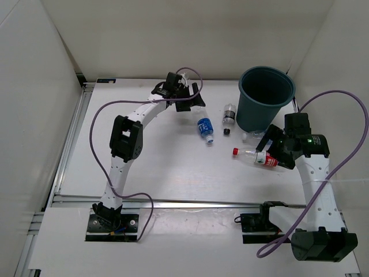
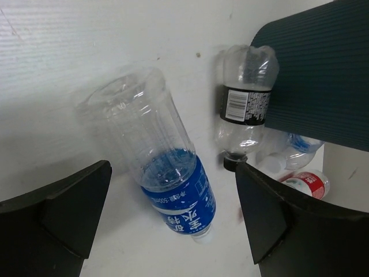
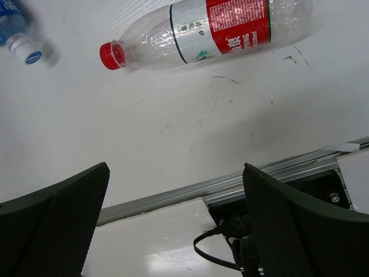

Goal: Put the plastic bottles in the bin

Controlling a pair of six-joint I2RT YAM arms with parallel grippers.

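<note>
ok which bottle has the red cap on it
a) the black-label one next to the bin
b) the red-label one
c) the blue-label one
b, the red cap sits on the neck of the red-label bottle, as the right wrist view shows.

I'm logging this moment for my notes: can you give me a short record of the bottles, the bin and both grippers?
bin: upright, far right of the table; no bottle visible inside
blue-label bottle: lying on its side, under the left gripper, not held
dark-label bottle: lying next to the bin
red-label bottle: lying on its side, red cap on, near the right gripper, not held
left gripper: open, empty
right gripper: open, empty
</note>
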